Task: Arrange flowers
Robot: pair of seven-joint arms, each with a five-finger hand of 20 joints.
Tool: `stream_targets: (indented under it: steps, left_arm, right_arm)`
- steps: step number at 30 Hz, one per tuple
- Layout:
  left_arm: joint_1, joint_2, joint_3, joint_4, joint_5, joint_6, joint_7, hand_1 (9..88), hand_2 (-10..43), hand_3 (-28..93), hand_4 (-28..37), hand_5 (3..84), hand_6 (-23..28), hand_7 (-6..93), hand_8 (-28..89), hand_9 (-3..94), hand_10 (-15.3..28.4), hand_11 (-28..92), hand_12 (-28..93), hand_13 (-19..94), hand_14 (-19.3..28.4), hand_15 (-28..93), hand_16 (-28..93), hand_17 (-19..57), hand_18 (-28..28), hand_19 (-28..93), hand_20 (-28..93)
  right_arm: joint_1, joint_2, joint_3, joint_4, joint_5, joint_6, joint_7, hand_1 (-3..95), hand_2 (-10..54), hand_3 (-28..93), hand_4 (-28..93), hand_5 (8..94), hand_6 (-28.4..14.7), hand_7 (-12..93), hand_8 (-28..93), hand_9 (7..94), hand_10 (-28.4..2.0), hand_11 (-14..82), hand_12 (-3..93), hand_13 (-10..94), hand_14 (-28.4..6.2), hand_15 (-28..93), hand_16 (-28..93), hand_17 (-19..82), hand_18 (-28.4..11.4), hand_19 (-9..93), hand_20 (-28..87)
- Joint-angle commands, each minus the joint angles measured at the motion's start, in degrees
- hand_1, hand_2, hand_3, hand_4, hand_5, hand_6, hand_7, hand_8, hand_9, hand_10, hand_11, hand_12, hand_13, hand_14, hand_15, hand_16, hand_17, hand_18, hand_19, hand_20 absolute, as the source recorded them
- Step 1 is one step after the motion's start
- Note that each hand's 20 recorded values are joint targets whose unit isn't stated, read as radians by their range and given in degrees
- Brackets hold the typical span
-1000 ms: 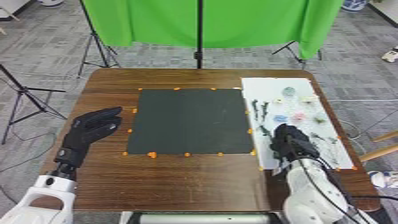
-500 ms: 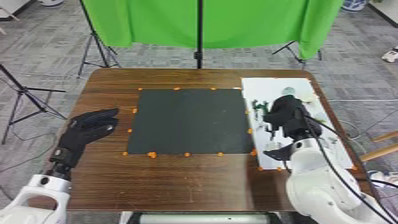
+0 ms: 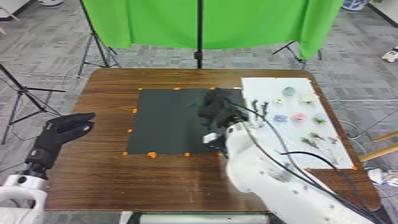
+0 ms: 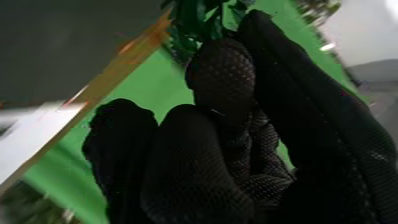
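In the head view, my right hand (image 3: 218,109) is over the right part of the dark mat (image 3: 169,125). The right wrist view shows my right hand (image 4: 222,75) pinching a green leafy sprig (image 4: 197,22) between thumb and finger. My left hand (image 3: 64,131) rests above the table's left side, its fingers relaxed and holding nothing. On the white board lie a blue flower (image 3: 281,118), a pink flower (image 3: 299,117), a pale green piece (image 3: 289,91), a pale yellow flower (image 3: 307,99) and several dark green stems (image 3: 316,136).
Orange tape marks line the mat's edges. The white board (image 3: 266,86) lies along the right side of the brown table (image 3: 169,180). A black stand and a green cloth (image 3: 160,25) are behind the table. My right forearm crosses the board's lower left corner.
My right hand has gone from the white board's near part up across it, then left over the mat, with the green sprig. My left hand has shifted slightly left and nearer.
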Motion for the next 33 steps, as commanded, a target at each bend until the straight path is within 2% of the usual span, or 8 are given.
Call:
stream_targets:
  steps: [1, 4, 6, 14, 18, 23, 27, 33]
  left_arm:
    - [0.88, -1.58, 2.81, 1.41, 0.62, -0.83, 0.39, 32.0, -9.5, 66, -15.6, 51.1, 3.4, 15.9, -6, 50.6, 13.5, 21, 14, 42, 18.5, 22, 1, 10.6, 14.1, 13, 24]
    - [0.98, -1.5, 3.09, 1.43, 0.46, -0.82, 0.28, 32.2, -9.5, 66, -16.1, 51.1, 3.2, 16.5, -6, 50.6, 13.3, 21, 14, 42, 18.3, 21, 1, 10.7, 14.1, 13, 24]
    - [0.27, -1.18, 3.57, 1.8, 0.38, -1.07, 0.31, 32.4, -9.5, 67, -16.4, 51.0, 3.1, 16.8, -6, 50.6, 13.1, 21, 15, 42, 18.1, 21, 1, 10.7, 14.0, 12, 24]
    - [1.36, -2.2, 4.09, 1.37, 0.56, 0.09, 0.77, 32.9, -9.5, 70, -19.2, 50.7, 2.5, 19.6, -7, 50.6, 12.8, 20, 15, 42, 17.1, 19, 2, 11.0, 13.8, 11, 24]
    - [1.35, -2.55, 4.57, 1.12, 1.19, -0.05, 0.68, 33.3, -9.5, 72, -20.9, 50.7, 2.1, 21.7, -8, 50.8, 12.2, 20, 15, 42, 16.7, 19, 2, 11.1, 13.8, 11, 24]
    - [1.38, -3.03, 4.77, 1.09, 1.21, 0.18, 0.9, 33.4, -9.5, 73, -22.5, 50.7, 1.9, 24.2, -10, 50.8, 11.6, 21, 15, 43, 16.1, 18, 2, 11.3, 13.7, 10, 24]
    - [0.89, -3.44, 5.41, 1.47, 1.33, -0.13, 0.96, 33.7, -9.5, 73, -23.3, 50.9, 2.0, 24.9, -10, 50.9, 11.5, 21, 15, 43, 16.0, 18, 3, 11.4, 13.6, 10, 25]
    - [0.76, -3.91, 5.97, 1.55, 1.46, -0.26, 1.12, 34.2, -9.5, 74, -23.8, 50.9, 2.0, 26.3, -11, 51.3, 11.2, 22, 15, 43, 15.5, 18, 3, 11.6, 13.5, 9, 25]
  right_arm:
    - [2.24, -9.42, -0.96, 3.53, 3.97, -0.31, -3.1, 58.7, -9.5, 57, -3, 67.7, -4.8, 55, 15, 87.6, -10.9, 48.5, 34.7, 94, 1.7, 71, 25, 71, -13.5, 93, 58]
    - [2.36, -11.12, -1.57, 5.25, 6.3, 0.74, -3.08, 58.5, -9.5, 57, -2, 67.5, -4.7, 56, 15, 87.6, -10.7, 48.7, 34.5, 94, 1.9, 71, 25, 71, -13.2, 93, 58]
    - [3.2, -11.5, -2.86, 6.46, 7.11, 2.62, -2.95, 58.4, -9.5, 57, -3, 67.4, -4.7, 56, 14, 87.6, -10.5, 48.8, 34.3, 94, 2.1, 71, 24, 71, -13.1, 93, 58]
    - [5.66, -13.53, -8.14, 10.71, 9.94, 4.72, -3.61, 57.7, -9.5, 57, -4, 66.3, -4.4, 59, 11, 88.2, -9.1, 47.7, 31.7, 94, 3.8, 68, 23, 72, -10.7, 93, 52]
    - [5.57, -14.07, -8.86, 11.74, 12.27, 4.18, -2.95, 57.4, -9.5, 57, -6, 66.5, -4.3, 59, 10, 89.0, -8.4, 45.5, 30.2, 94, 4.5, 66, 22, 72, -9.5, 93, 48]
    - [5.0, -14.44, -8.49, 12.54, 16.57, 4.44, -1.3, 56.5, -9.5, 57, -8, 67.2, -3.7, 58, 9, 90.5, -8.0, 42.9, 27.9, 94, 4.8, 64, 21, 73, -8.0, 92, 43]
    - [4.33, -14.96, -8.04, 13.36, 18.07, 5.04, -0.9, 56.2, -9.5, 58, -10, 67.7, -3.6, 57, 9, 92.8, -7.7, 37.4, 25.0, 94, 5.2, 62, 20, 74, -6.4, 89, 40]
    - [4.0, -15.58, -7.87, 14.91, 20.04, 8.31, -0.23, 55.8, -9.3, 58, -12, 68.4, -3.2, 55, 9, 93.7, -8.6, 31.9, 20.3, 94, 6.1, 61, 18, 75, -5.1, 85, 40]
